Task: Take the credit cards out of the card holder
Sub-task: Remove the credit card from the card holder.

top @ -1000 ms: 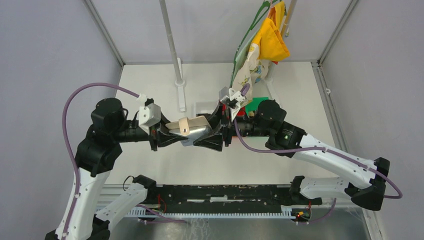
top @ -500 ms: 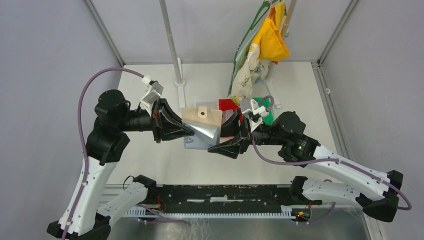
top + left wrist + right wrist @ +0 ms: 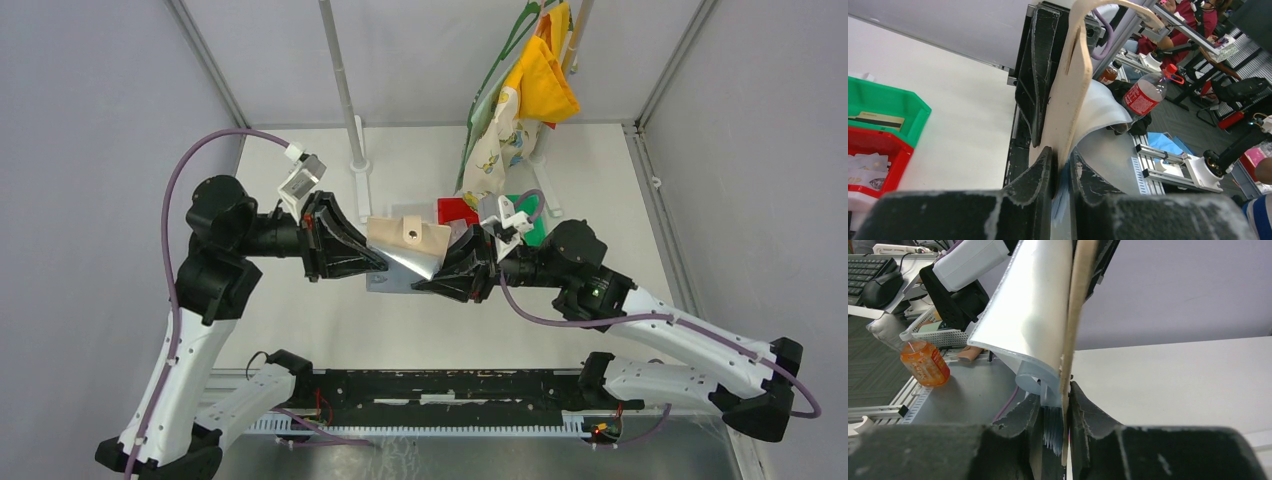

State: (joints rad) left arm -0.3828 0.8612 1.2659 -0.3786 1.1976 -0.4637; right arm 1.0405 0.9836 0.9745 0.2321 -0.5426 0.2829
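The card holder [image 3: 405, 247], tan with a pale blue-grey sleeve panel, hangs above the table between both arms. My left gripper [image 3: 380, 263] is shut on its left edge. In the left wrist view that gripper [image 3: 1062, 161] pinches the tan cover [image 3: 1070, 95] together with the pale sleeves. My right gripper [image 3: 428, 283] is shut on the holder's right edge. The right wrist view shows this gripper [image 3: 1064, 402] clamping the tan cover [image 3: 1077, 310] and a fan of sleeve edges. Pale crumpled packets [image 3: 863, 167] lie in a red bin [image 3: 895, 150]. I cannot make out any card inside the sleeves.
A red bin [image 3: 455, 210] and a green bin [image 3: 527, 222] sit just behind the holder, partly covered by the right arm. A white pole with its base [image 3: 358, 165] stands at the back. Patterned yellow-and-white cloths [image 3: 520, 90] hang at the back right.
My right gripper has shifted slightly and shut on the holder's right edge. The left gripper keeps its grip and has risen a little.
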